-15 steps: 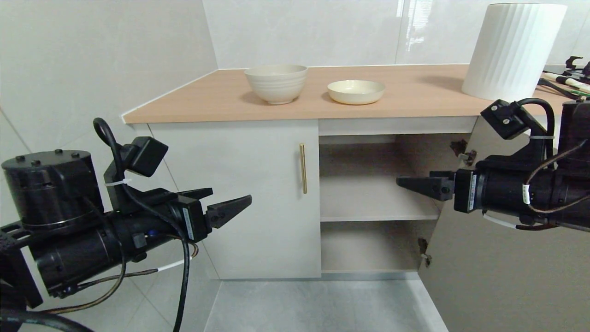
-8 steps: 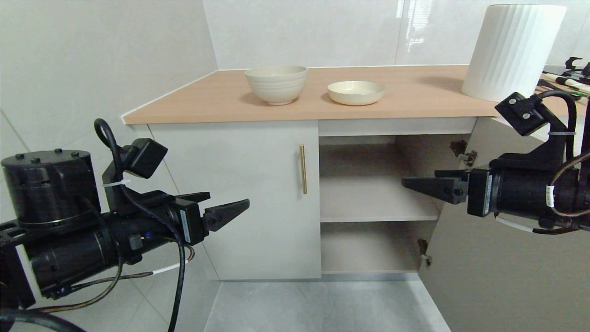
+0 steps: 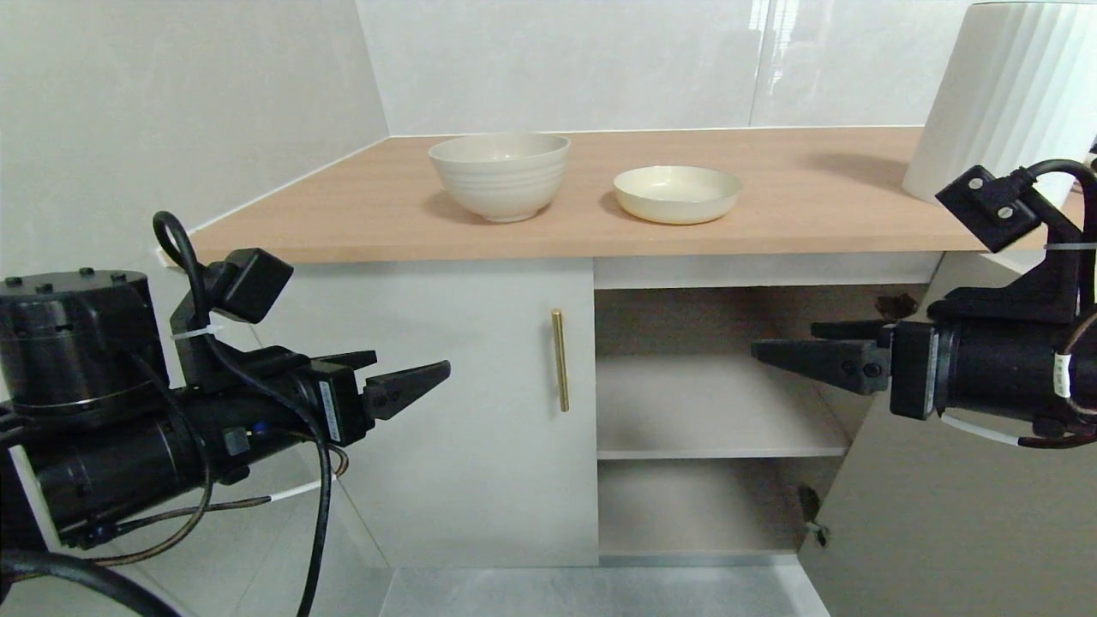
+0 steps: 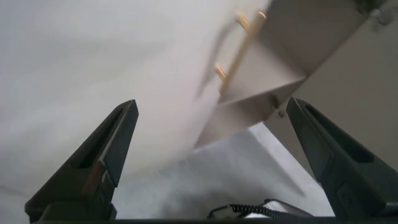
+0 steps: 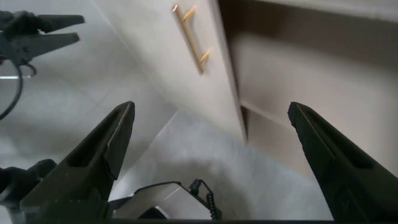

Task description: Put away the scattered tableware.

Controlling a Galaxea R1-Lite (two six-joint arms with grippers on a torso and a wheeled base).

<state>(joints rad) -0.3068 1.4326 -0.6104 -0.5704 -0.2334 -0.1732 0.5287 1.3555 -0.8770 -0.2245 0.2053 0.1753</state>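
Black fingers spread and empty, the left gripper (image 3: 412,360) hangs before the closed cabinet door (image 3: 463,411). The cream bowl (image 3: 500,176) stands above and beyond it on the countertop (image 3: 814,206), a little back from the front edge. The shallow dish (image 3: 677,193) sits apart on the bowl's right, up and left of the right gripper (image 3: 784,337), which is likewise spread and empty, level with the open compartment's upper shelf (image 3: 703,403), the swung-out door (image 3: 926,531) beneath it.

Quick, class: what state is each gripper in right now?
Black left gripper: open, empty.
Black right gripper: open, empty.
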